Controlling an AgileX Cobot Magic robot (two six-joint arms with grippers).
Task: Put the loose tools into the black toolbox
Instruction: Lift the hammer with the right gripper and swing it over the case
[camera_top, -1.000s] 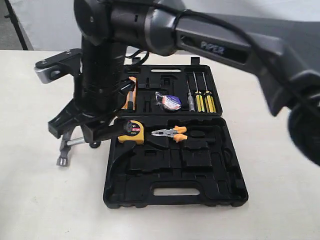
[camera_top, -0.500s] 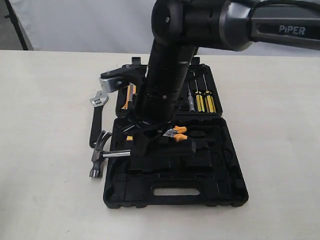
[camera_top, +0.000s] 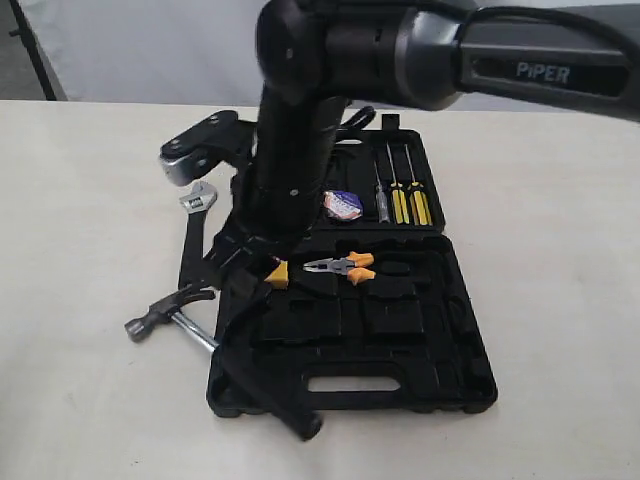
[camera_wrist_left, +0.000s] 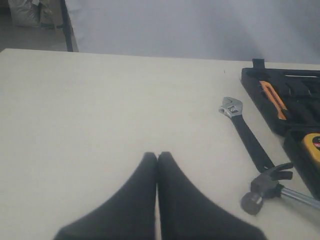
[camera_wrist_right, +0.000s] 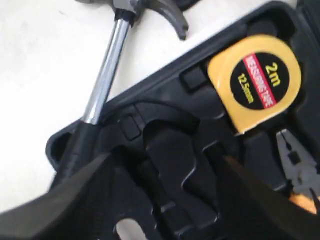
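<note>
Hammer (camera_top: 190, 328) across toolbox (camera_top: 440, 390) corner, wrench (camera_top: 190, 240) outside

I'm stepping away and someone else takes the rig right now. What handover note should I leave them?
Left gripper: shut, empty, over the table.
Right gripper: open, above the black toolbox, handle-cutout half.
Hammer: head on the table, handle lying across the toolbox's corner, not seated.
Wrench: on the table beside the toolbox.
Tape roll: already in the other half.
Left to do: seat the hammer, load the wrench.
</note>
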